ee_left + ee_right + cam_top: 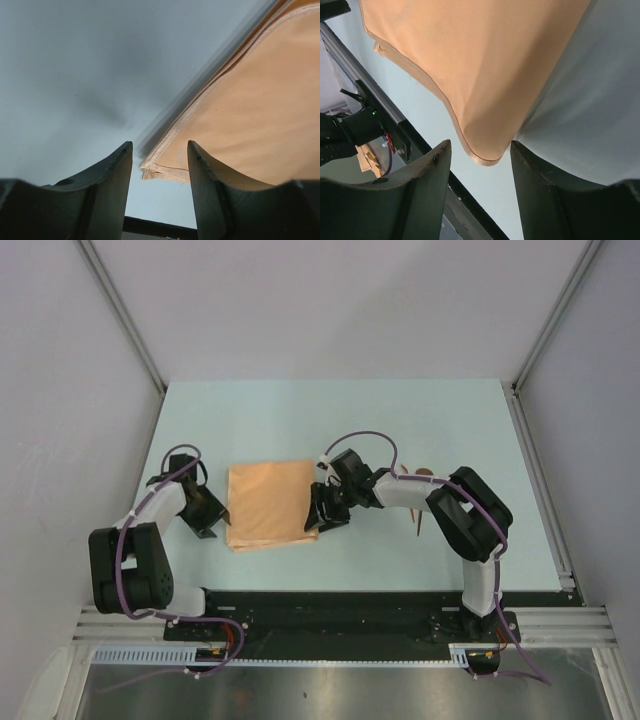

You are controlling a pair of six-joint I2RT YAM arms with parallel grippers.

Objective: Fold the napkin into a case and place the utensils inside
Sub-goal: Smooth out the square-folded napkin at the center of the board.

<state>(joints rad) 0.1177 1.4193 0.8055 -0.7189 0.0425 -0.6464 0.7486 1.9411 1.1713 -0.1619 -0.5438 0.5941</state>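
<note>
The left end effector (207, 515) sits low at the left edge of the napkin (270, 505). Its fingers (112, 190) are spread, pinching nothing. In its wrist view the near-left corner of the cloth lies in the gap just ahead of the fingertips, closer to the left-hand finger. The hem there shows more than one layer.

The napkin lies flat on the bench (330, 420) between the two end effectors. It looks close to square from above, so no long axis stands out.

The right end effector (325, 512) is at the napkin's right edge, over the near-right corner. Its fingers (427, 192) are also apart, with the rounded corner hanging in the gap between them. I see no contact with either finger, so it holds nothing.

The utensils (420, 522) lie beyond the right arm, on the side away from the cloth and partly hidden by it. They are well apart from both end effectors, and the right arm is the nearer one.

The coming move likely turns on those two corners. Each sits straight ahead of its own end effector, inside the open gap. Each arm looks about equally near its own corner, so closing both should catch the near edge for a fold. The doubled hem on the left might let only the top layer be caught.
</note>
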